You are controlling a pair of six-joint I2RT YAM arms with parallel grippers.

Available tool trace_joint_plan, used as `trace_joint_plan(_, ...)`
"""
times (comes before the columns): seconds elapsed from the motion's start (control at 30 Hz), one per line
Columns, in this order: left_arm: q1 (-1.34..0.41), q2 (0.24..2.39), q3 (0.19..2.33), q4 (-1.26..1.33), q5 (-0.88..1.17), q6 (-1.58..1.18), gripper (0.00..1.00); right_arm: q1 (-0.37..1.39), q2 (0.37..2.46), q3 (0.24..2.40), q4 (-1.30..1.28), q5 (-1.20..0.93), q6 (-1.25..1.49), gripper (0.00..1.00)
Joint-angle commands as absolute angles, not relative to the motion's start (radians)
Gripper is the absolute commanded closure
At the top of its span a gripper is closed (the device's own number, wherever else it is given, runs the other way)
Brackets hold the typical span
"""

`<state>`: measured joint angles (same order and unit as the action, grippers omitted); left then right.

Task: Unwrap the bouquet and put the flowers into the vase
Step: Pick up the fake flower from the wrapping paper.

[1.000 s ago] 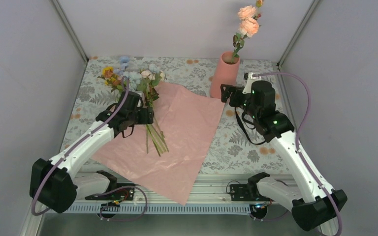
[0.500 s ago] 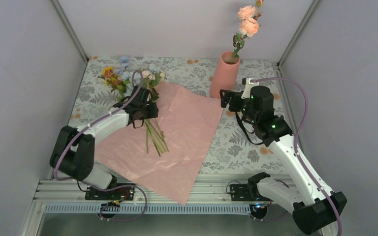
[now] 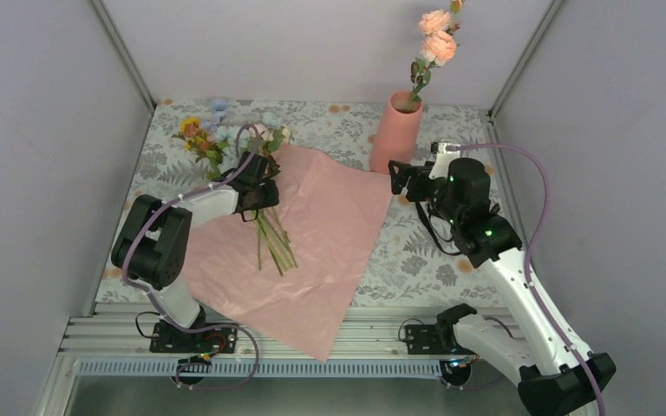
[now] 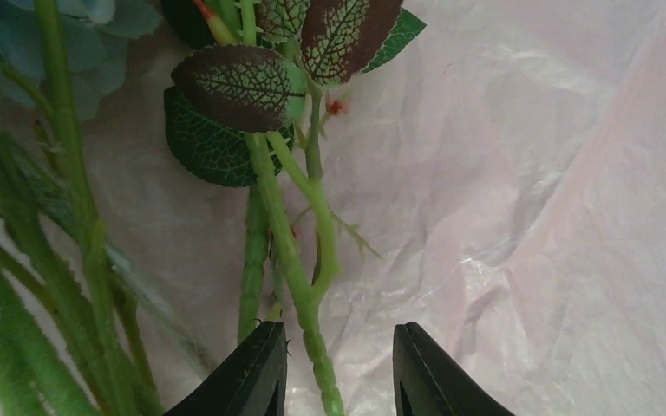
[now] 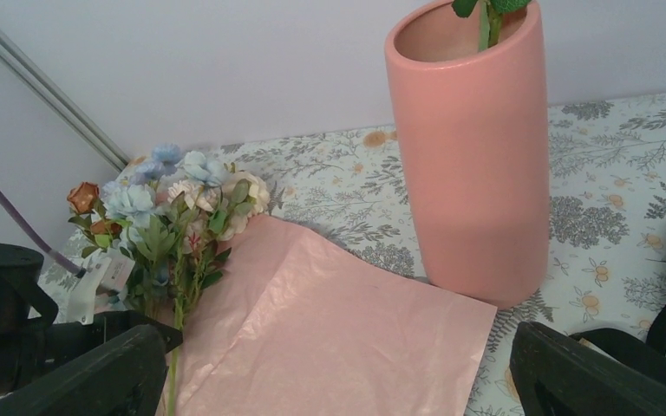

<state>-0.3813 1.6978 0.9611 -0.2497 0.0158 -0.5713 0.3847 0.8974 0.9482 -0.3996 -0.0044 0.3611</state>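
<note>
arms (image 3: pixel 520 276) — white links, black joints | cables (image 3: pixel 544 198) — purple

— The left arm (image 3: pixel 192 208), how does it stand?
— Elbow up, forearm forward; left gripper (image 4: pixel 338 377) has jaws half apart. The right arm (image 3: pixel 507 256) leans forward, right gripper (image 5: pixel 340 381) spread wide.

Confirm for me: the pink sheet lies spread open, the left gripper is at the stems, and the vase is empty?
Wrong on the vase: the top view shows a peach-flowered stem already standing in it. The sheet is spread open and the left gripper is at the stems.
</note>
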Motion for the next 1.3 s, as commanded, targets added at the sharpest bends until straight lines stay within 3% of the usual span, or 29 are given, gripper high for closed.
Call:
trace_joint_plan(0.0, -0.376, 1.746, 0.996, -0.198, 0.024, -0.599, 0.68, 0.38, 0.888, 0.939, -0.375, -0.009, 0.353, 0.0)
trace_joint_plan(0.43, -0.376, 1.822, 1.017, -0.213, -0.002, -0.636, 0.73, 0.38, 0.877, 0.95, -0.37, -0.038, 0.356, 0.0)
trace_joint_plan(0.87, -0.378, 1.709, 1.014, -0.213, 0.016, -0.664, 0.97, 0.38, 0.882, 0.966, -0.388, -0.041, 0.36, 0.0)
trace_joint_plan(1.27, -0.398, 1.58, 1.017, -0.223, -0.009, -0.644, 0.98, 0.38, 0.916, 0.979, -0.379, -0.129, 0.35, 0.0)
